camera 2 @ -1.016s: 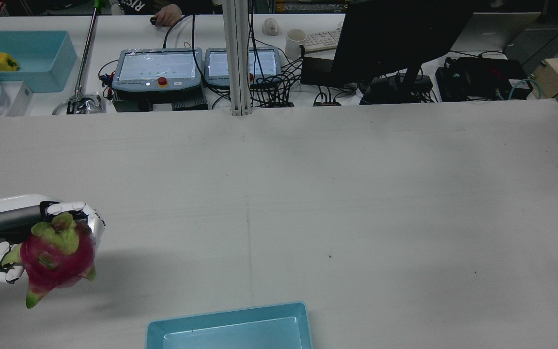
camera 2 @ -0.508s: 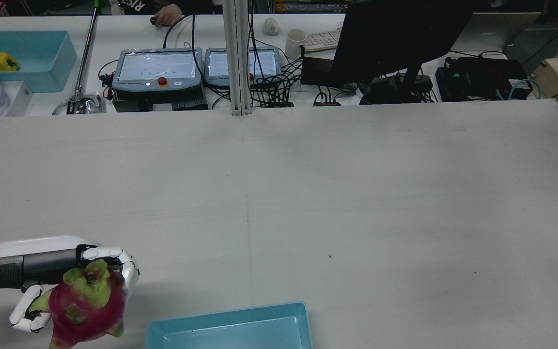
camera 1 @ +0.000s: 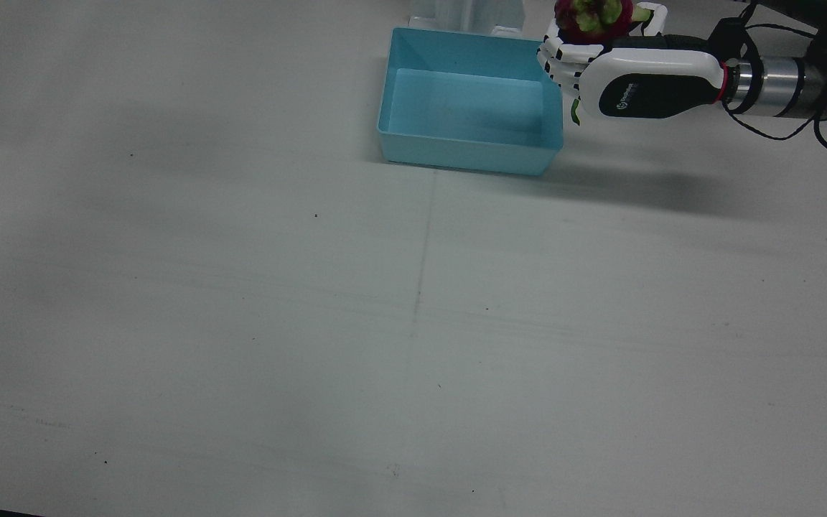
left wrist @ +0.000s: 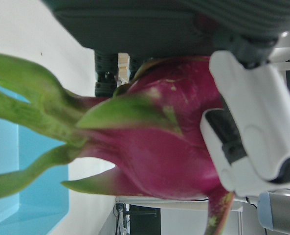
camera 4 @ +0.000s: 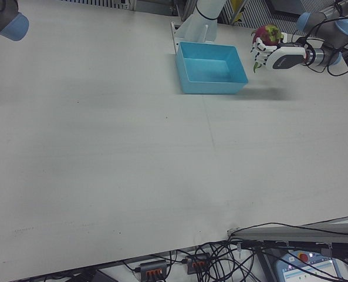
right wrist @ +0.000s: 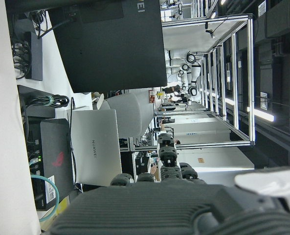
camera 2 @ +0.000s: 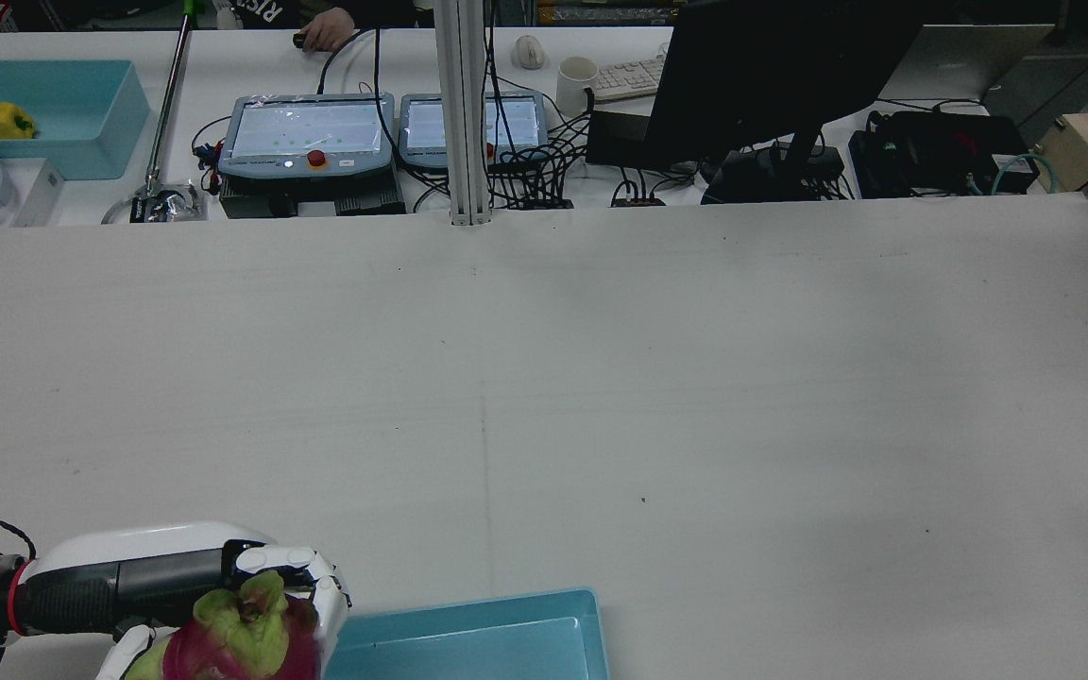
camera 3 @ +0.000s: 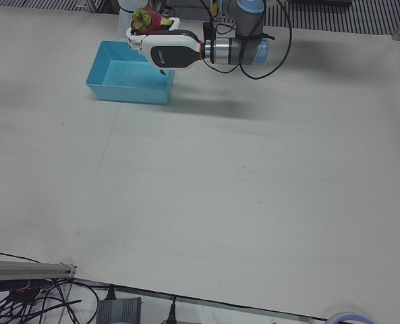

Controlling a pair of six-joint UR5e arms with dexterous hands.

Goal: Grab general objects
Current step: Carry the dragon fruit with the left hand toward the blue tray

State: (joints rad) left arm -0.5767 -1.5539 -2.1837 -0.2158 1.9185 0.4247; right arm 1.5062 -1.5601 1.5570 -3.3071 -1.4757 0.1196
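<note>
- Left hand (camera 1: 586, 61), white and black with many fingers, is curled around a magenta dragon fruit with green scaly leaves (camera 1: 593, 16); the fruit is held off the pale grey surface (camera 1: 413, 323)
- In the left hand view the white fingers (left wrist: 252, 122) press against the fruit's red skin, and its green leaf tips point toward the tray's blue below
- In the front view the fruit-holding hand sits at about 1 o'clock, just beside the right wall of the light blue rectangular plastic tray (camera 1: 471, 154); whether it touches the rim I cannot tell
- In the rear view the same hand is at about 7 o'clock, fruit at the lower edge, tray's near corner right next to it
- The tray's inside looks bare in the front view
- Right hand: a dark ribbed part of it shows at the bottom of its own camera view, with dark fingertips and a white thumb beyond, its fingers stretched out open
- In the rear view, at 11 o'clock beyond the surface, stand two grey teach pendants with pale screens (camera 2: 308, 132)
</note>
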